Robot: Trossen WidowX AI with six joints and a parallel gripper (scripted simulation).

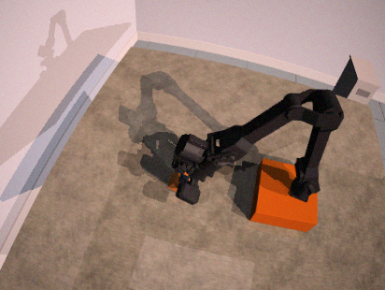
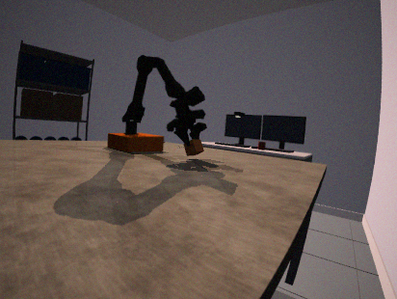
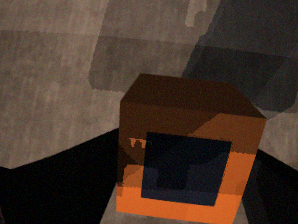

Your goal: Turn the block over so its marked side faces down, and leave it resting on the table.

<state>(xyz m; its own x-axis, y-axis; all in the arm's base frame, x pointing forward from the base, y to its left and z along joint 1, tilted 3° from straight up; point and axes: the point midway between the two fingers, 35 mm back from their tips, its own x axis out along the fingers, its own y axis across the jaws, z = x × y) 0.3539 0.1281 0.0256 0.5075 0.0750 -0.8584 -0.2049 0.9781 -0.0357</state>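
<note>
Orange block (image 1: pixel 173 181) (image 2: pixel 195 147) (image 3: pixel 131 196) tilted in pincer (image 1: pixel 185 178) (image 2: pixel 189 144) (image 3: pixel 181 144), dark-marked side facing wrist camera.

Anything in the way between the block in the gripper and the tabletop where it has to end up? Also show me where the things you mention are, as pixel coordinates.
Nothing visible does. The gripper (image 1: pixel 185 178) (image 2: pixel 191 141) holds the orange block (image 1: pixel 173 181) (image 2: pixel 194 148) (image 3: pixel 131 200) just above the tabletop (image 1: pixel 103 234) (image 2: pixel 145 251), with only shadows below it. The orange base (image 1: pixel 280 210) (image 2: pixel 137 143) stands off to one side.

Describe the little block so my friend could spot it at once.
On the mottled brown table, follow the black arm from its big orange base box to its gripper. Clamped there is a small orange block, set apart by a dark square on one face.
</note>
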